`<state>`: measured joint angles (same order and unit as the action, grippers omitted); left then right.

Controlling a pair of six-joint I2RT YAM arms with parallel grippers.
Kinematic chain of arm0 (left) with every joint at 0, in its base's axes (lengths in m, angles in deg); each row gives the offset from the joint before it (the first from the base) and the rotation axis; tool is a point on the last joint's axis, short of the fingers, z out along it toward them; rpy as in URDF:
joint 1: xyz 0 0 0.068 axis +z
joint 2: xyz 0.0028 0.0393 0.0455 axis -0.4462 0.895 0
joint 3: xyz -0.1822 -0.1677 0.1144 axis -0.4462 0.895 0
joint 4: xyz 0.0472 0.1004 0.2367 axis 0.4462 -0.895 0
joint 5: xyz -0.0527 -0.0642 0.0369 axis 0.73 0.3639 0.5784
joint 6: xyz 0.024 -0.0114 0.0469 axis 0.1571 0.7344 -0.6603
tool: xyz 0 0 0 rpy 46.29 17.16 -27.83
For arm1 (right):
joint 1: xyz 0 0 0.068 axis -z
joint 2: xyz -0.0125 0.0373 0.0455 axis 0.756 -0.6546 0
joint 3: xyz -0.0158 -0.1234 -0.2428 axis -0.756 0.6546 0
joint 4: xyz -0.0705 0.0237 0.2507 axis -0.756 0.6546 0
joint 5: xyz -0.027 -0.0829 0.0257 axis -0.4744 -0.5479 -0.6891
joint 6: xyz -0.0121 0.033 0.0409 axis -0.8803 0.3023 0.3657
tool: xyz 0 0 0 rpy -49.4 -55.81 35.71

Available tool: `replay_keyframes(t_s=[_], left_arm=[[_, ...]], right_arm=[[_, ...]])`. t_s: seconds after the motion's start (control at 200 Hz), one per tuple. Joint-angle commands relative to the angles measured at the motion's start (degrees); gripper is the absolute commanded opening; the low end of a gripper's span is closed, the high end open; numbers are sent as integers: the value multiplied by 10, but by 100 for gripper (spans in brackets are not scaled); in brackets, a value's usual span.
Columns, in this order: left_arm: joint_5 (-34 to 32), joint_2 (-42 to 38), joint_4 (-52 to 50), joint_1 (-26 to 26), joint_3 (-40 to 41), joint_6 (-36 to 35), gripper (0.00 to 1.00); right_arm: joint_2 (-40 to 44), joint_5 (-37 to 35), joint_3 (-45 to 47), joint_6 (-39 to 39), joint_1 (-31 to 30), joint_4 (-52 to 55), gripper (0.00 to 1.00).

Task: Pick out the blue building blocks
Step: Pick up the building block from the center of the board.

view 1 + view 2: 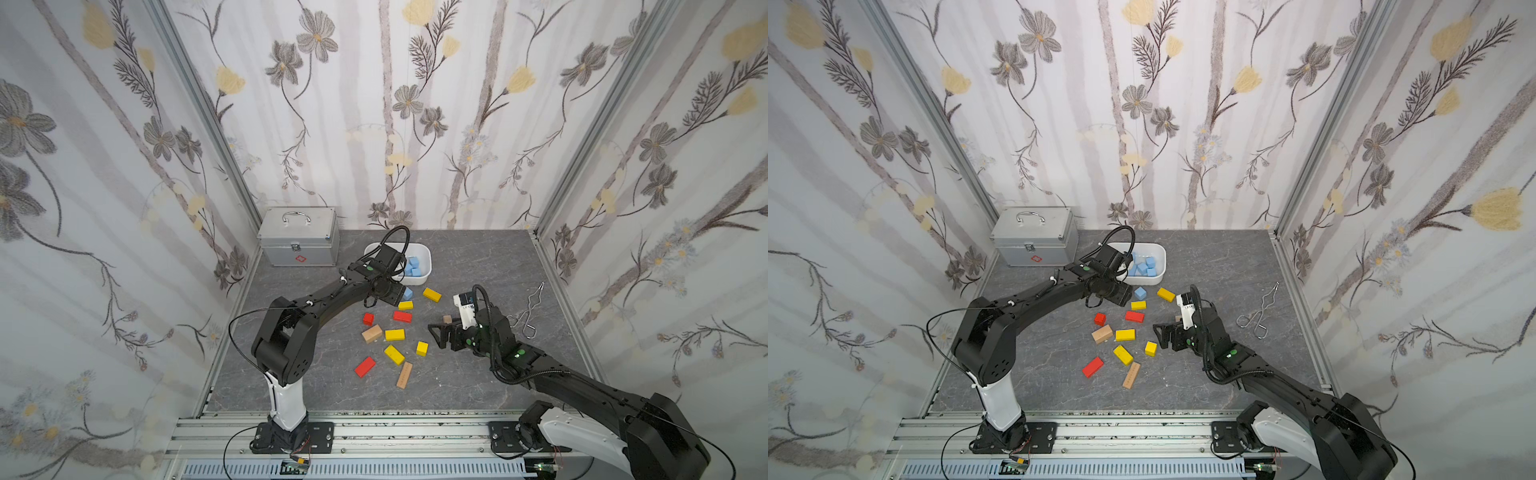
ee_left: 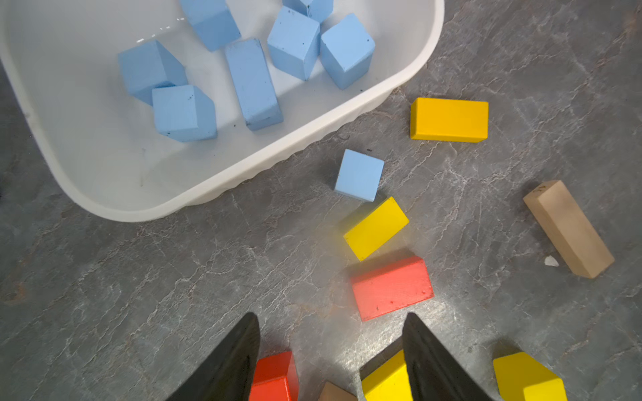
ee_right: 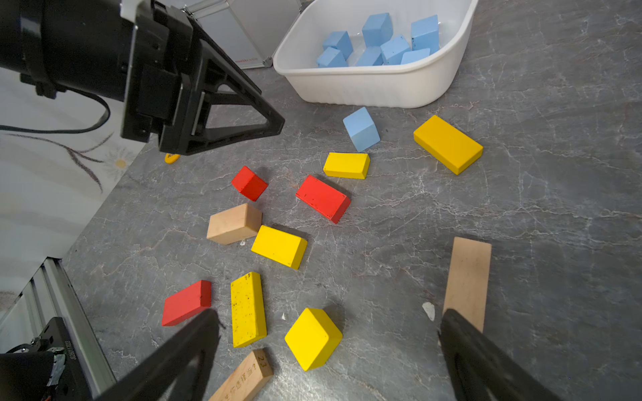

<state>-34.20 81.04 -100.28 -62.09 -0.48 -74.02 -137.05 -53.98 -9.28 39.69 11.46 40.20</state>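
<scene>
**Left arm.** We see it reach forward from its base, elbow raised and wrist bent down. The left gripper [image 2: 330, 316] hangs above the grey tabletop [image 2: 139, 295], its two fingers [image 2: 236, 357] apart with nothing between them.

**Right arm.** It stretches low across the table. The right gripper [image 3: 330, 312] points at the scattered blocks, spread wide and empty.

**The blue building blocks [image 2: 253, 83].** We count eight.
- Seven lie in the white tub [image 2: 312, 145], which stands beyond the left fingertips. The left wrist view shows one of them to be a longer bar.
- The eighth, a loose blue cube [image 2: 359, 175], sits on the table ahead of the left gripper. It is just outside the tub wall and just beside a yellow block [image 2: 377, 229].
- A red bar [image 2: 392, 288] lies between that pair and the fingertips.

**Differences between views.**
- In both top views the left fingers cannot be made out against the arm.
- The left wrist view shows their gap, and the right wrist view shows them side-on, clear of the table.
- Only the top views show the wire tongs [image 1: 530, 309], outboard of the right gripper.
- Only the top views show the metal case [image 1: 299, 237] whole, on the far side of the left gripper.

**Other blocks, counted in the right wrist view.**
- There are five yellow blocks [image 3: 279, 246], three red blocks [image 3: 323, 198] and three tan wood blocks [image 3: 234, 224].
- One tan bar [image 3: 467, 281] lies just beside a right finger [image 3: 479, 357].
- A yellow cube [image 3: 312, 338] lies just ahead of the open span.
</scene>
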Motion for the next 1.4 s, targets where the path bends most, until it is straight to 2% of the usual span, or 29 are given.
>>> replay_keyframes(t_s=[0.0,0.325,0.55,1.399], left_arm=[[-4,18,8,-1,-7,-25,68],[-1,70,41,-1,-46,-31,69],[9,93,65,-2,-59,-54,70],[45,172,33,-1,-131,-106,74]], right_arm=[[-9,14,3,11,7,-38,100],[-30,53,6,20,33,-72,100],[-31,55,8,19,42,-74,100],[-34,67,4,19,57,-82,100]])
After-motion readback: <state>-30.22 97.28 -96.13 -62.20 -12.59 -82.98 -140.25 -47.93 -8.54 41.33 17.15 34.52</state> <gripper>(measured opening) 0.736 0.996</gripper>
